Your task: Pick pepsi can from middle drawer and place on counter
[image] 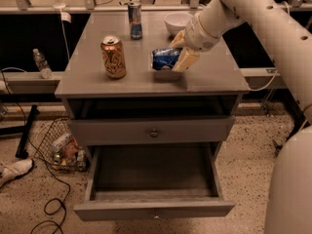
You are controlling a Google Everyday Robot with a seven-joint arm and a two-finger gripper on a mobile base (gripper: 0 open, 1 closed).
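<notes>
Blue pepsi can (165, 58) is over the grey surface (97, 79), right of centre, lying on its side. The pincer (174, 56) is half open and letting go of it, one tan finger (187, 60) on the near right side and the other behind it. There's a dark shadow straight under the can; can't tell if it touches the surface or hangs just off it.

White arm (253, 13) comes in from the upper right, and its wrist sits close over the back right part of the surface.

Neighbours on the surface:
- gold can (113, 57) is upright, left of the pepsi can, with a clear gap between them
- white bowl (175, 22) is near the back edge, just behind the pincer and the closest thing to it
- slim blue-silver can (135, 19) is upright at the back, left of the bowl

Below: a dark open slot (146, 106) under the top, then a shut drawer front (195, 129) with a round knob (154, 133). The lowest drawer (152, 206) is pulled well out with its dark floor showing, directly below the front edge of the surface.

Floor, left of the cabinet: wire basket (63, 147) with clutter in it, white shoe (14, 172), black cable (53, 206). Water bottle (41, 63) stands on a ledge further left. The robot's white body (292, 189) fills the lower right corner and hides the floor there.
</notes>
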